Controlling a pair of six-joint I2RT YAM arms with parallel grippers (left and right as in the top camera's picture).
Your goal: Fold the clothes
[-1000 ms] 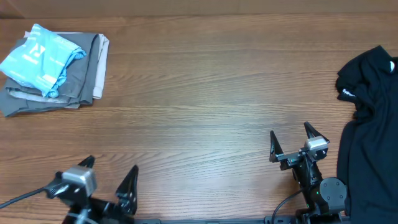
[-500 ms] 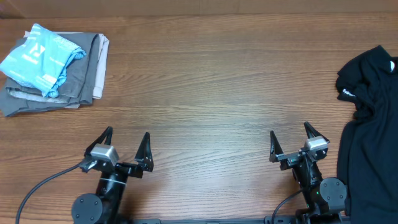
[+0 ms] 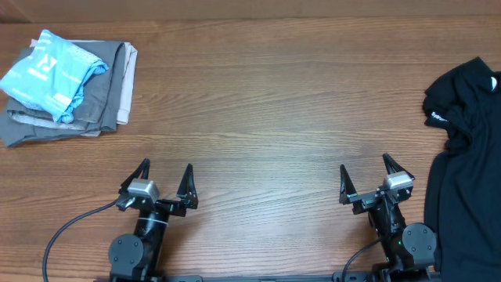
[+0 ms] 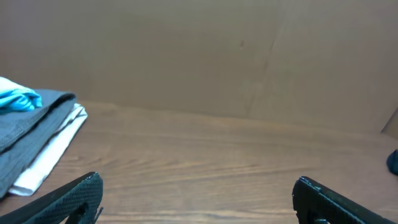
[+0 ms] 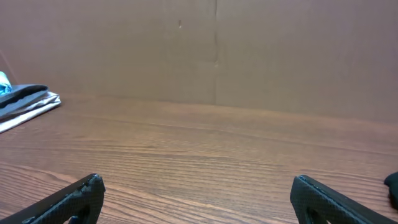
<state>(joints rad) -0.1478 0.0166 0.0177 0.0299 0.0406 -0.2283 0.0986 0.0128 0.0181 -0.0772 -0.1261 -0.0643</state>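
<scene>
Left end effector spread wide, empty, right end effector likewise, light blue T-shirt well apart, atop grey trousers

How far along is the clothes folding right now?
Done: the blue T-shirt lies folded on the grey trousers. In hand: nothing; the left gripper and right gripper are open and empty. Left: possibly the black garment, lying rumpled.
</scene>
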